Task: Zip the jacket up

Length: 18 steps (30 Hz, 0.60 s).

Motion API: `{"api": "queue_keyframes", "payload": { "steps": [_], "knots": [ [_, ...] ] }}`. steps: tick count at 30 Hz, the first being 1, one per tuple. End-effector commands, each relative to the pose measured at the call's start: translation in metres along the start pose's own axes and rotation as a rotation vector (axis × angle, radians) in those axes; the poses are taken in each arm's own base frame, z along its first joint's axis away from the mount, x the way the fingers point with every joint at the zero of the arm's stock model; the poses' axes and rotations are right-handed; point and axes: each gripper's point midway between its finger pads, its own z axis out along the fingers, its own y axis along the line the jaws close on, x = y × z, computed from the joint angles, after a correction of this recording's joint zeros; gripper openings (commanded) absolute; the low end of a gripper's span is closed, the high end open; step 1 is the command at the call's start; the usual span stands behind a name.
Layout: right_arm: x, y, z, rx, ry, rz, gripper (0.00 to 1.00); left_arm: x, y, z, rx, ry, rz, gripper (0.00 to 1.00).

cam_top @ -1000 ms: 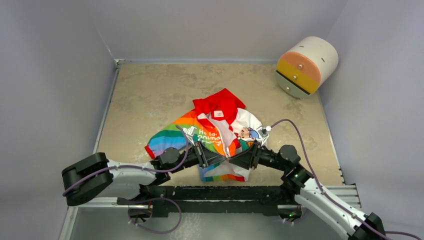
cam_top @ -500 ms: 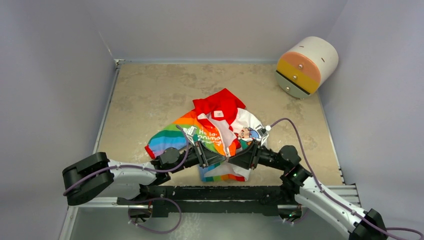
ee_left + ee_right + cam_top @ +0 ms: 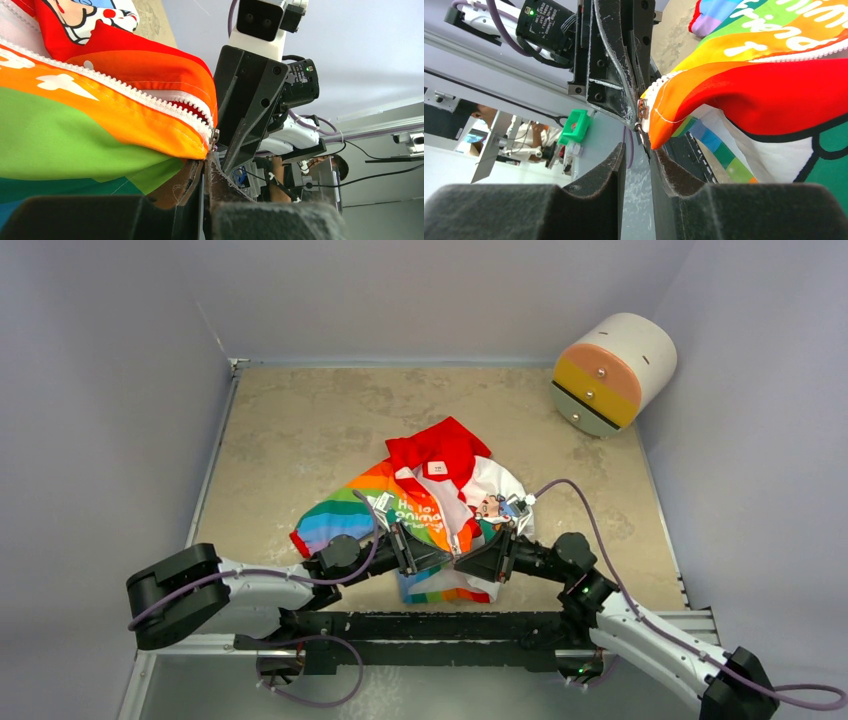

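Jacket [image 3: 437,502], one; left gripper [image 3: 204,175], right gripper [image 3: 640,151].

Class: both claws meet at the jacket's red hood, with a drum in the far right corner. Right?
No: the top view shows the left claw and right claw meeting at the jacket's near hem, not its hood. The drum is right.

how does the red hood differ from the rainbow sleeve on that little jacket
The red fabric hood is one solid colour; the rainbow-striped fabric sleeve runs in bands from orange through green to blue. The hood lies bunched at the far end of the small white-bodied jacket; the sleeve stretches out to the left. Both are soft parts of one garment, lying on the tan table.
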Motion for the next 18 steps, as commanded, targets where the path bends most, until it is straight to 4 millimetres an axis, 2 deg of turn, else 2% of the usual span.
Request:
{"api": "queue_keyframes", "payload": {
  "steps": [1,5,10,18],
  "knots": [
    [-0.009,0.014,0.002,-0.056,-0.037,-0.032,0.25,-0.006,-0.023,0.004,0.082,-0.018,-0.004,0.0],
    [-0.01,0.015,0.003,-0.058,-0.043,-0.032,0.18,-0.005,-0.022,0.004,0.079,-0.016,-0.005,0.0],
    [-0.01,0.018,0.002,-0.067,-0.046,-0.027,0.0,-0.005,-0.02,0.003,0.075,-0.016,-0.002,0.0],
    [-0.026,0.037,0.0,-0.102,-0.111,-0.005,0.0,0.003,-0.007,0.004,0.037,0.022,0.038,0.0]
  ]
}}
